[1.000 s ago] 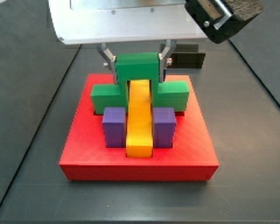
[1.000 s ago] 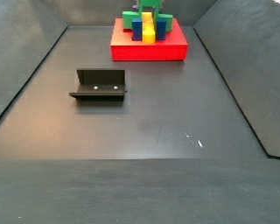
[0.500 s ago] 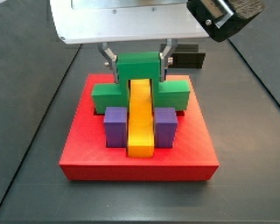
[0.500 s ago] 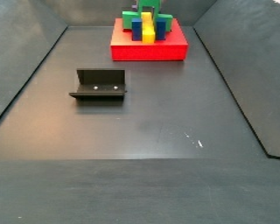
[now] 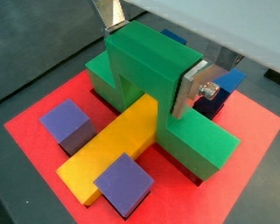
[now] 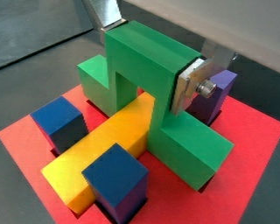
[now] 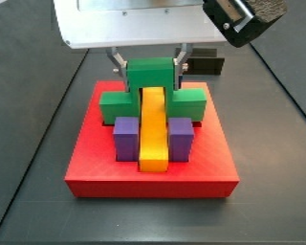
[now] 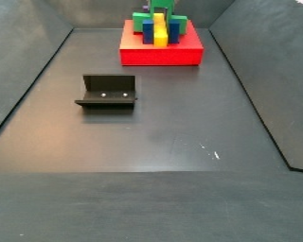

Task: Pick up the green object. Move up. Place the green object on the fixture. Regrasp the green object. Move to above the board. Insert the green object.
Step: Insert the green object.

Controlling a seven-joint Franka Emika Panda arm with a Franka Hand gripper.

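I am holding the gripper over the board, jaws clamped on the raised middle of the green piece. The piece is straddling the yellow bar crosswise, its two ends sitting down at the board.

Nothing has shifted: the gripper still clamps the green object on the board.

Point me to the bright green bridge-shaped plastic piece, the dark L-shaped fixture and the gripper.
Bright green bridge-shaped plastic piece (image 5: 149, 57): a wrist view, top face.
Dark L-shaped fixture (image 8: 107, 92): a side view, upright wall.
Gripper (image 7: 150, 65): a side view, between its fingertips, clamped on the green piece.
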